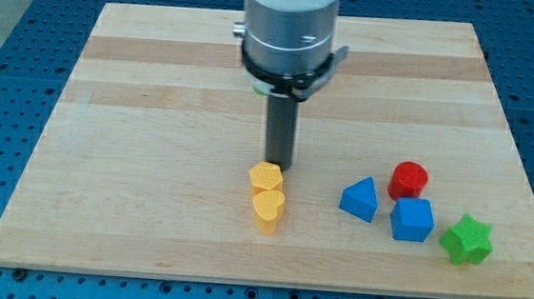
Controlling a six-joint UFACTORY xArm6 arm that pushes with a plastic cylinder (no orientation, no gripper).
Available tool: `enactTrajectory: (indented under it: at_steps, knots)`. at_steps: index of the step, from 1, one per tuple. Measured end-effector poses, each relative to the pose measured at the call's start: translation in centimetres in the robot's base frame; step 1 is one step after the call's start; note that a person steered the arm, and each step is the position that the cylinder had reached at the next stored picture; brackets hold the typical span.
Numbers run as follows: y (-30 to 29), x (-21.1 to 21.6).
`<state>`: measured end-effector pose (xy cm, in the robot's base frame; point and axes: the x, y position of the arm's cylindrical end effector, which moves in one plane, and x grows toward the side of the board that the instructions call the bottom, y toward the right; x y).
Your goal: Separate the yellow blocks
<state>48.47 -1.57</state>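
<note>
Two yellow blocks stand touching each other near the board's lower middle. The upper one is a yellow hexagon block (pixel 266 177). The lower one is a yellow heart-shaped block (pixel 268 210). My tip (pixel 278 164) is just above and slightly right of the hexagon block, at or very near its top edge. The rod rises from there to the grey arm body at the view's top.
To the right lie a blue triangular block (pixel 359 199), a red cylinder (pixel 408 181), a blue cube (pixel 411 219) and a green star block (pixel 467 239). The wooden board (pixel 136 111) rests on a blue perforated table.
</note>
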Motion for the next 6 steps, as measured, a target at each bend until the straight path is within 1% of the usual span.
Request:
enactTrajectory:
  at_steps: [1,2,3,4,5,6]
  knots:
    - [-5.2,-0.1]
    - [-8.6,0.2]
    - [-7.8,2.1]
    - [-5.0,2.3]
    - [-0.4,2.3]
    - [2.6,1.9]
